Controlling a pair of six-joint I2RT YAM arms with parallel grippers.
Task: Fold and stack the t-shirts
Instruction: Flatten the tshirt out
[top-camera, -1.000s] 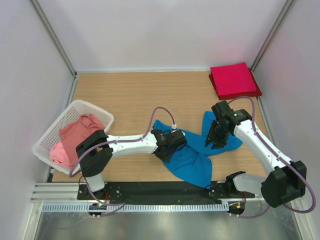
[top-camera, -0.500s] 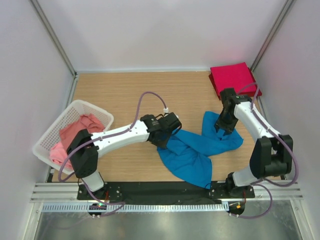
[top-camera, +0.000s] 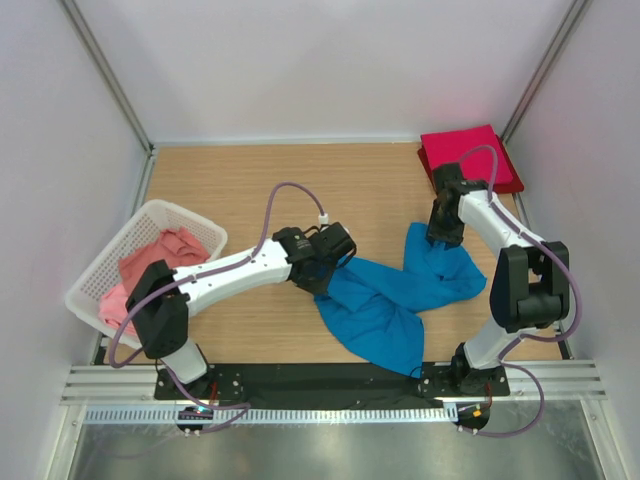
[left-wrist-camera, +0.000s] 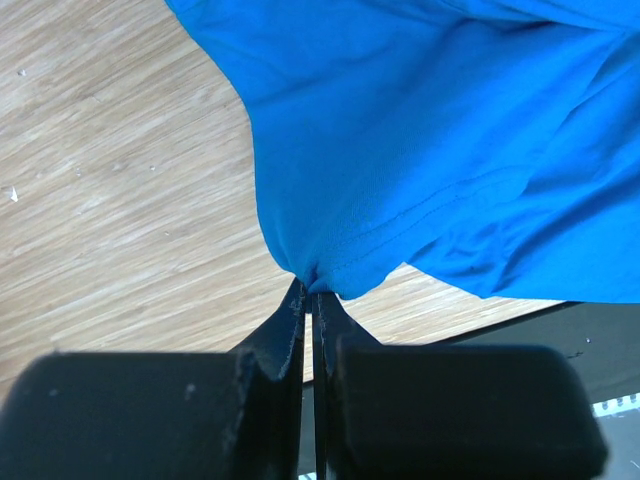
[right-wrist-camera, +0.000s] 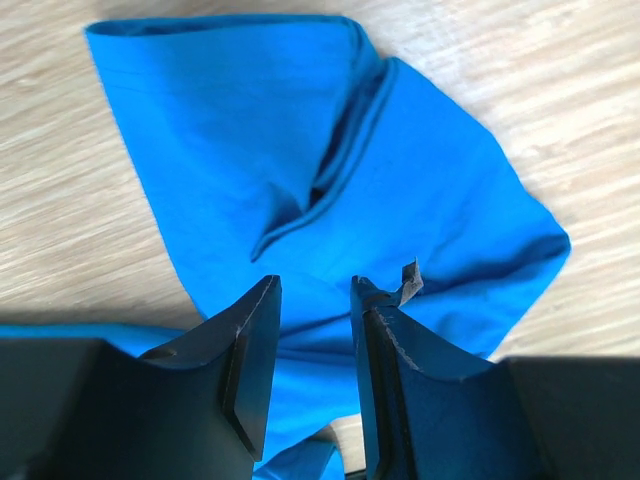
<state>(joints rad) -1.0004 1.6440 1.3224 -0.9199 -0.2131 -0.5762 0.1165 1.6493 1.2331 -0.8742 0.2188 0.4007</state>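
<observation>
Pinching down hard, the left gripper (left-wrist-camera: 310, 292) has its two fingers (left-wrist-camera: 284, 330) pressed flat together on the hem of the blue t-shirt (top-camera: 400, 300), with a small tuck of the edge caught right at the tips. The cloth fans away from that pinch over the wood. Seen from above, this grip sits on the shirt's 9 o'clock edge, close to the middle of the table (top-camera: 250, 190).

The right gripper (right-wrist-camera: 315, 290) is another matter: its fingers (right-wrist-camera: 250, 340) stand apart, with blue cloth showing through the gap. They point down over the shirt's far lobe, beside a fold that forms a dark crease. I cannot tell whether the tips touch the fabric.

The blue shirt itself lies crumpled and unfolded at about 4 to 5 o'clock on the table. One lobe reaches towards the near edge and another stretches out to 3 o'clock.

Farther off, a red t-shirt (top-camera: 468, 158) lies folded into a neat square in the far corner at 1 o'clock. At 8 to 9 o'clock a white lattice basket (top-camera: 150, 212) sits tilted at the table's edge, with pink t-shirts (top-camera: 150, 270) bundled inside it.
</observation>
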